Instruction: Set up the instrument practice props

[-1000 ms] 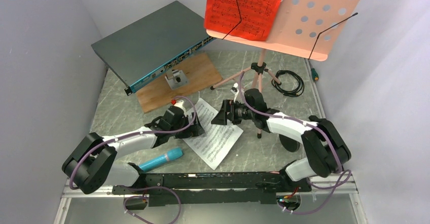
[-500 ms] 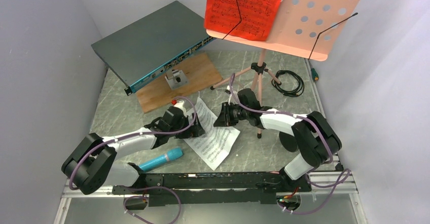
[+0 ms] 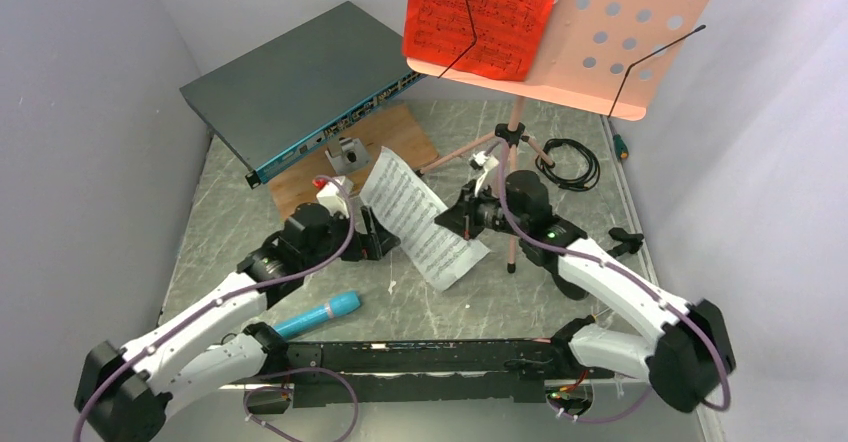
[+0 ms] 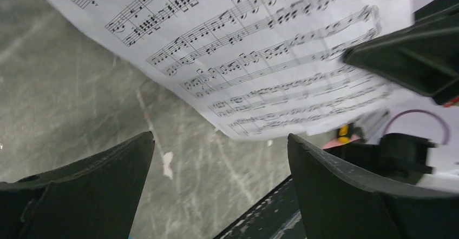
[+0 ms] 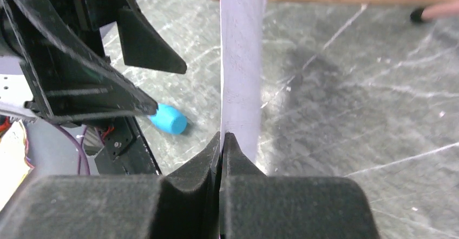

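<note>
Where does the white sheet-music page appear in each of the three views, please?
Top external: the white page is at the centre, held up and tilted.
Left wrist: it fills the upper part, printed side showing.
Right wrist: edge-on, a thin upright strip at top centre.
Shared landmark: the right gripper, shut on the page's edge. It is right of the page from above, a dark wedge at far right in the left wrist view, and bottom centre in its own.

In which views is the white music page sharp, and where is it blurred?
Top external: the white page shows its staves, but the notes are too small to read. Left wrist: notes legible, softer toward the right. Right wrist: page edge-on and blurred; the shut right gripper is out of focus.
</note>
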Controlling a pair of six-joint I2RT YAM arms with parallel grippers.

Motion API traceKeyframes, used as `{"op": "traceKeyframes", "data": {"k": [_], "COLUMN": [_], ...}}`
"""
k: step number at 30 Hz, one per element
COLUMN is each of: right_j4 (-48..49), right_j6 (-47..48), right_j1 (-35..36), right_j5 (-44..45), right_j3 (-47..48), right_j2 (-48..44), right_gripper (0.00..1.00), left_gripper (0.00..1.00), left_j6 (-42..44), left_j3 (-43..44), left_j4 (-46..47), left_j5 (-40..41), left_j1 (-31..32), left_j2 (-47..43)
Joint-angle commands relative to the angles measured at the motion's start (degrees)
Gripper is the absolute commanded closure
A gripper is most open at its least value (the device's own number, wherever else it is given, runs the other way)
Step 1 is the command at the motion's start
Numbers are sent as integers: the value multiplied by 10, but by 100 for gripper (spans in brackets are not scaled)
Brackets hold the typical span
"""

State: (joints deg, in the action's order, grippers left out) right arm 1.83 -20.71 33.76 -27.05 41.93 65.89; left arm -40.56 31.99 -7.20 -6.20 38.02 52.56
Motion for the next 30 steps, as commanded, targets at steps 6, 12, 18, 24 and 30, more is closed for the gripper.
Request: {"op": "traceKeyframes", "data": {"k": [6,12,18,24,30], "right_j4": [-29,-67,-49,-43,-37], "right_j6": [95,117,103,76,56], "right_j1": [-5,-6,-8,-8,-8], "right_j5": [11,16,2,-38,-43], "right_j3": [27,83,119,151,155], "right_j2": [-174,-243,-282,-296,-314], "right_gripper": [100,100,100,100,100], "left_gripper": [1,1,1,1,1], "left_j6": [-15,-45,-83,-107,-117], "left_j3": [47,20,8,2,31], "left_j4": [-15,60,204,387,490], "left_j5": [19,17,-50,-144,-208], "left_j1": [0,0,0,0,0], "left_j2": [-158,-212,-177,-97,-37]}}
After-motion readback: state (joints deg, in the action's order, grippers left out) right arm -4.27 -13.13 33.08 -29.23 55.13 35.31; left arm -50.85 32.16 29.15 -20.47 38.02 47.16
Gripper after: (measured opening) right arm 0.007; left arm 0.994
